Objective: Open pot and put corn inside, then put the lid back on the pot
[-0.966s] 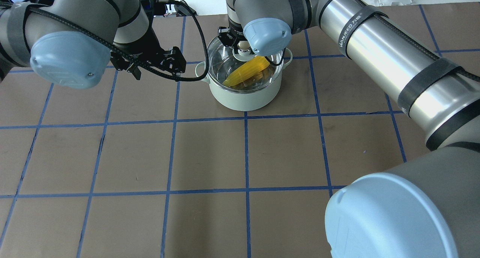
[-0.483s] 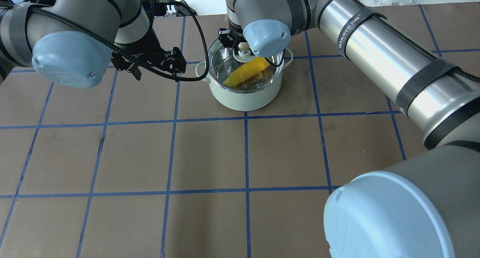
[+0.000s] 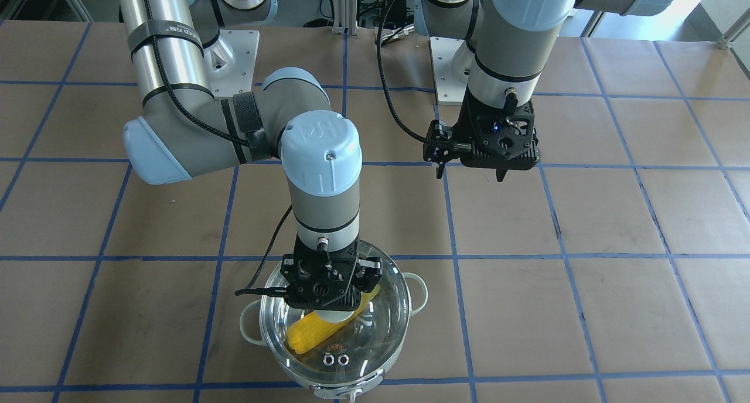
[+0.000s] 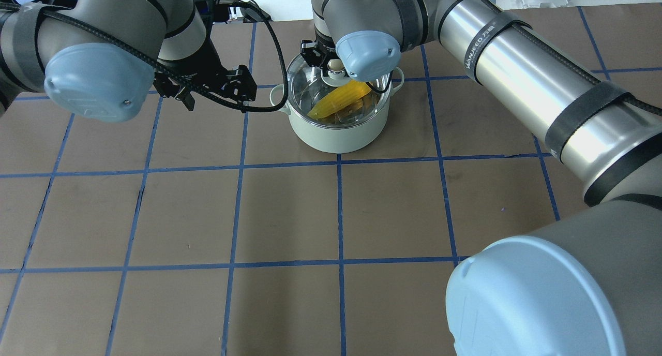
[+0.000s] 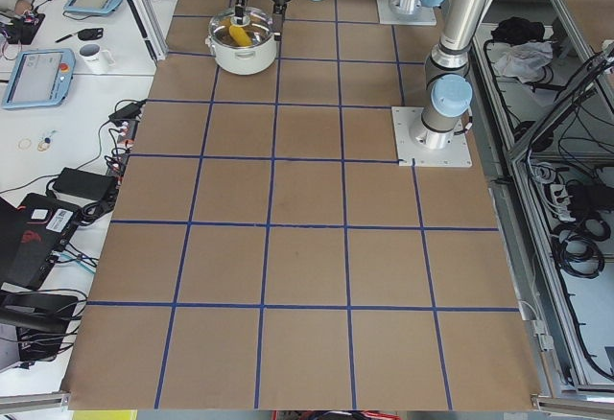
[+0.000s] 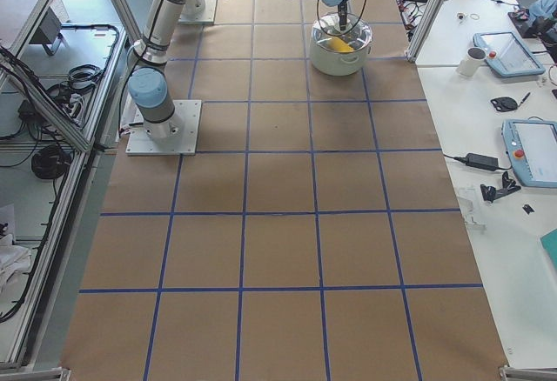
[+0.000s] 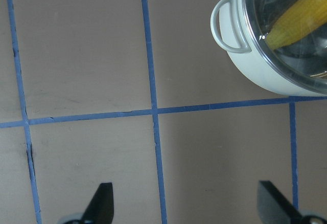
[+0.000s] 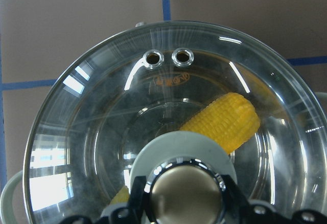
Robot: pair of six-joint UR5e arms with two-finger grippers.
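Observation:
The mint-green pot (image 4: 336,133) stands at the table's far middle, the near side in the front view (image 3: 351,391). The yellow corn (image 4: 341,100) lies slanted inside it, seen through the glass in the right wrist view (image 8: 225,121). The clear lid (image 4: 305,84) covers the pot's mouth at rim level; I cannot tell if it rests fully. My right gripper (image 8: 184,198) is shut on the lid's metal knob (image 8: 184,188) from above, also in the front view (image 3: 325,289). My left gripper (image 7: 186,203) is open and empty, hovering over bare table left of the pot's handle (image 7: 227,24).
The brown table (image 4: 289,216) has a blue tape grid. The left arm's black cable (image 4: 276,50) loops close to the pot's left handle. Side desks with tablets and a mug (image 6: 474,59) lie beyond the table's far edge.
The right gripper still holds the lid, and its rim still sits level with the pot's rim. The left arm has barely moved.

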